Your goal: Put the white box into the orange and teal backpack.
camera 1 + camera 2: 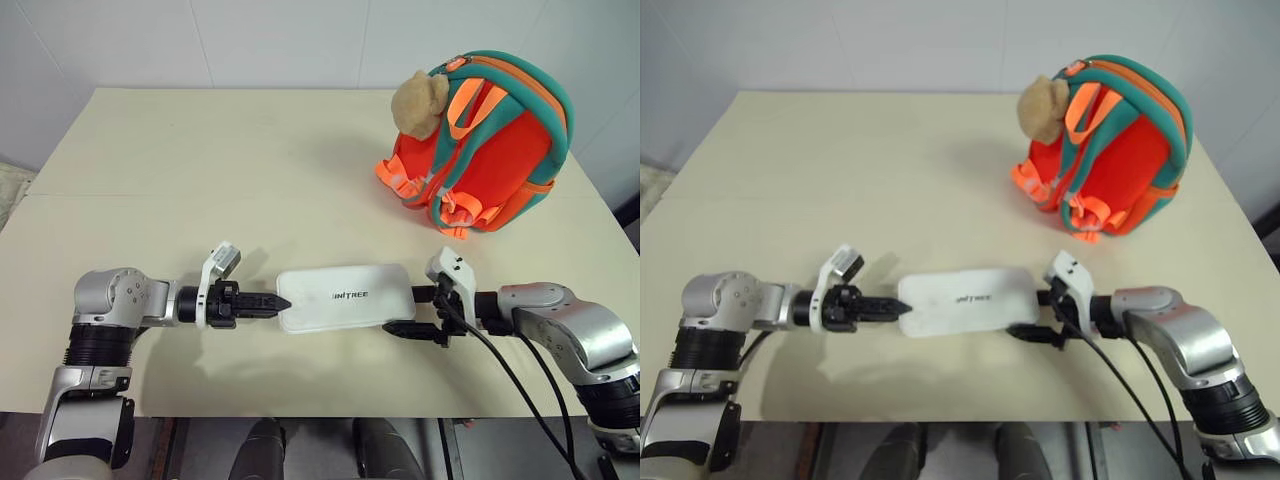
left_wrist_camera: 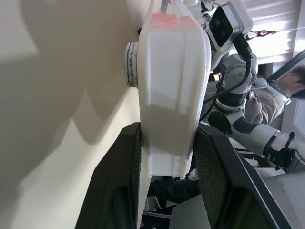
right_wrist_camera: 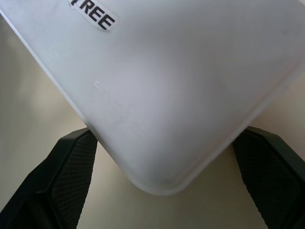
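Note:
The white box [image 1: 345, 296] lies flat near the table's front edge, its "UNITREE" lettering facing up. My left gripper [image 1: 283, 302] is at its left end. In the left wrist view both black fingers [image 2: 119, 181] press against the box's [image 2: 171, 95] thin end, so the gripper is shut on it. My right gripper [image 1: 400, 310] is at the right end, open wide, with a rounded corner of the box [image 3: 181, 95] between its fingers [image 3: 71, 162]. The orange and teal backpack [image 1: 500, 150] stands upright at the table's far right, apart from both grippers.
A tan plush bear charm [image 1: 420, 100] hangs on the backpack's left side. The pale table [image 1: 200, 180] stretches wide to the left and back. Black cables [image 1: 510, 380] trail from my right wrist. A person [image 2: 286, 81] sits beyond my right arm.

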`<state>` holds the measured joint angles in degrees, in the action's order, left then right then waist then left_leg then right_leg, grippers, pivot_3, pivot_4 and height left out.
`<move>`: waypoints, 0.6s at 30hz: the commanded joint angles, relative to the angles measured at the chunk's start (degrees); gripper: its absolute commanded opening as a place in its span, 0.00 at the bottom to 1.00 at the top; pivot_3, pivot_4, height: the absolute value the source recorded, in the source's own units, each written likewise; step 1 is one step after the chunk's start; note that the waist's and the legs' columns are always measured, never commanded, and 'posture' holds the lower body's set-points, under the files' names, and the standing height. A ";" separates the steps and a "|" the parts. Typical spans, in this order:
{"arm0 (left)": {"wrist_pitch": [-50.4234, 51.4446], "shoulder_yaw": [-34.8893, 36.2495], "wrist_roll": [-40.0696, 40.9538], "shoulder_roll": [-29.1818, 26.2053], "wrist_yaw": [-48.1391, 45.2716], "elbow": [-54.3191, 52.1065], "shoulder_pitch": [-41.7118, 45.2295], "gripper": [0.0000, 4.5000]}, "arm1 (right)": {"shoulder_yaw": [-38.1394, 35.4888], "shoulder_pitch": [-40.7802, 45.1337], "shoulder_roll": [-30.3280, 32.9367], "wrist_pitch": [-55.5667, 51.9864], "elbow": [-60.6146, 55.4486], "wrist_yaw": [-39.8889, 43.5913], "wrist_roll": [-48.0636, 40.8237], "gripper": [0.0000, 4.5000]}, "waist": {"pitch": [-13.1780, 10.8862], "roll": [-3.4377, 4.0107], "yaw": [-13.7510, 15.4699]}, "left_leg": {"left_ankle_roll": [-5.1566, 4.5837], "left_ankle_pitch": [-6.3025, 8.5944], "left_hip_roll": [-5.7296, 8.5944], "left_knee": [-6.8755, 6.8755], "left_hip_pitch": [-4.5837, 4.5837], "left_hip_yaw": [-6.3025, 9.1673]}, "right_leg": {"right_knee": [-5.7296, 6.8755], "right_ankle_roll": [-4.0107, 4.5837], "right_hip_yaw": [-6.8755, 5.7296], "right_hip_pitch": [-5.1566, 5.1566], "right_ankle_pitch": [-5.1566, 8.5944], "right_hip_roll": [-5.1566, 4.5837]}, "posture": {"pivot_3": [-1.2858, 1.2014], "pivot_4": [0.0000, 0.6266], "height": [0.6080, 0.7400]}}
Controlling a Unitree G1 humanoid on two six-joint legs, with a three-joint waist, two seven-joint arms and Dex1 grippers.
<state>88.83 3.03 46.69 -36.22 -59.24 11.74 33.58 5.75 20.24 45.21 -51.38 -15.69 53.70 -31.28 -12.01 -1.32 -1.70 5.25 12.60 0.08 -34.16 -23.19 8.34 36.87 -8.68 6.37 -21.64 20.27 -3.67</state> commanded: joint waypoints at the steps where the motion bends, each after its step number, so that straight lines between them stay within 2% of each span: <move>1: 0.03 1.99 2.05 -0.53 0.08 -2.08 -0.26 0.29 | -3.17 -0.57 -0.65 0.53 -1.97 -1.27 -1.18 1.00 | -0.01 -0.02 0.00 | 0.00 0.00 0.00 0.00 0.00 0.00 | 0.00 0.00 0.00 0.00 0.00 0.00 | 0.52 0.24 1.00; 6: -6.75 4.57 0.33 -4.49 -0.68 -1.06 0.11 0.29 | -9.32 -2.16 0.02 0.16 -1.22 -3.89 -1.93 1.00 | -0.02 -0.03 -0.01 | 0.00 0.00 0.00 0.00 0.00 0.00 | 0.00 0.00 0.00 -0.01 0.00 0.00 | 0.52 0.24 1.00; 12: -19.08 7.98 -1.98 -10.93 -4.47 1.37 -1.78 0.29 | -21.15 -2.67 2.05 0.91 -0.08 -7.84 -2.18 1.00 | -0.02 -0.03 0.07 | 0.02 0.01 0.00 0.12 -0.02 -0.02 | -0.10 0.04 0.01 -0.04 0.02 -0.03 | 0.52 0.24 1.00; 18: -26.96 9.91 -3.20 -11.54 -4.59 0.02 -4.70 0.29 | -28.26 2.85 1.24 7.35 4.13 -15.05 1.07 1.00 | -0.03 -0.02 -0.02 | 0.02 0.01 0.00 0.23 -0.05 -0.05 | -0.26 0.05 0.00 -0.05 0.02 -0.08 | 0.52 0.24 1.00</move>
<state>64.24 10.73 42.99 -47.42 -62.61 13.74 28.89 -19.08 20.89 46.64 -47.52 -12.29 41.65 -31.43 -12.04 -1.34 -1.72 5.27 12.61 0.07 -33.93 -23.24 8.28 36.61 -8.63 6.38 -21.69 20.29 -3.75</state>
